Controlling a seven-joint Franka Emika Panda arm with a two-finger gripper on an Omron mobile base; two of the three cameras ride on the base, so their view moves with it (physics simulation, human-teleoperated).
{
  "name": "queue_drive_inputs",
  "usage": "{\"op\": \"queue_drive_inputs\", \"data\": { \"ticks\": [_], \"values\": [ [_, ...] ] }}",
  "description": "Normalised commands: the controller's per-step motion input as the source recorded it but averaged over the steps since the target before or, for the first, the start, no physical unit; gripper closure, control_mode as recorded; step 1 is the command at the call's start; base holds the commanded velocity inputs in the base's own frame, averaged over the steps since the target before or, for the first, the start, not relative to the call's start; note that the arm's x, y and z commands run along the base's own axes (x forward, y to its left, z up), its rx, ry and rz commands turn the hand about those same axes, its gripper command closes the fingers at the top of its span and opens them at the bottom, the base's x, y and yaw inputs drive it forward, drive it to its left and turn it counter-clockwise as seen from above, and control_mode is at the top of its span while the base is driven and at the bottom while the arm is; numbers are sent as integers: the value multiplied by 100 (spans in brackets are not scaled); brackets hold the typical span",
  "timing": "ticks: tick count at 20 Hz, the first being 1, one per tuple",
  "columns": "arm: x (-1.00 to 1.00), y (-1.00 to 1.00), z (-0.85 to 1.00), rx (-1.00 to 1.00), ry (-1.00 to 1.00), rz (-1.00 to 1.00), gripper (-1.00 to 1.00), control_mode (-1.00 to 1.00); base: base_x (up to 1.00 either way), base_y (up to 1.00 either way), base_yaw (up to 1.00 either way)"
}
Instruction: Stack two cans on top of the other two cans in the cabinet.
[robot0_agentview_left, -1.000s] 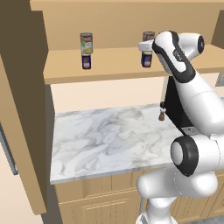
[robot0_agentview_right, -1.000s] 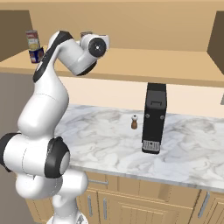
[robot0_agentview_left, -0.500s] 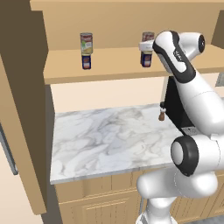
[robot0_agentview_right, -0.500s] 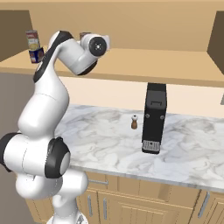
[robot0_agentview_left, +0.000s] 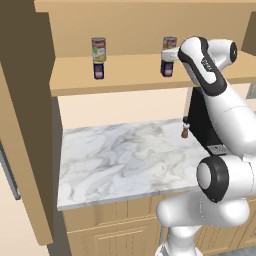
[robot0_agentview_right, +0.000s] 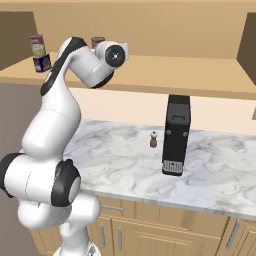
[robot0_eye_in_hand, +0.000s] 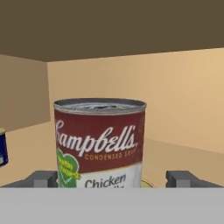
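My end effector (robot0_eye_in_hand: 111, 178) stands spread, its fingertips (robot0_eye_in_hand: 41, 178) either side of the soup can (robot0_eye_in_hand: 99, 142) without pinching it. That can sits on a blue can (robot0_agentview_left: 167, 68) on the cabinet (robot0_agentview_left: 130, 70) shelf. It looks rigid, smooth and weighty, so I'd take it mid-wall, squarely across the label, since the stack could topple.

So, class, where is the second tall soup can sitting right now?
In the left base view the second soup can stands on a short blue can on the cabinet shelf, right of the other stack.
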Motion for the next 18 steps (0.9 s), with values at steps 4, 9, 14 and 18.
{"op": "queue_drive_inputs", "data": {
  "ticks": [4,9,14,18],
  "values": [
    [-18,-9,-2,0,0,0,-100,-100,0,0,0],
    [-25,-2,0,0,0,0,-100,-100,0,0,0],
    [-46,0,0,0,1,-5,-100,-100,0,0,0],
    [-61,0,-2,0,5,-8,-100,-100,0,0,0]
  ]
}}
